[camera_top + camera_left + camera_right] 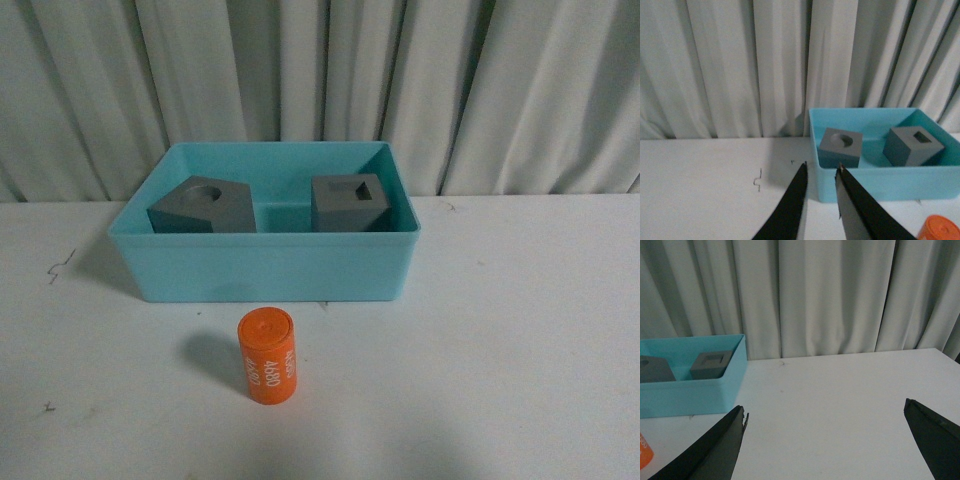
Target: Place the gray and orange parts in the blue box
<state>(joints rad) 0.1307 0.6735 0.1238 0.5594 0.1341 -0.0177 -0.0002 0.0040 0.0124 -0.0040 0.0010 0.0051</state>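
Standing just before the light blue plastic box (270, 268) holding a round-holed gray cube (203, 210) and a square-holed gray cube (350, 205), the small orange cylinder (268, 356) reads 4680; left gripper (822, 167) narrow and empty, right gripper (825, 408) wide.

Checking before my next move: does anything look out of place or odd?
The orange cylinder stands alone on the table in front of the blue box, outside it. The round-hole cube and rectangular-hole cube sit inside, turned askew to its walls. Nothing looks spilled or damaged.
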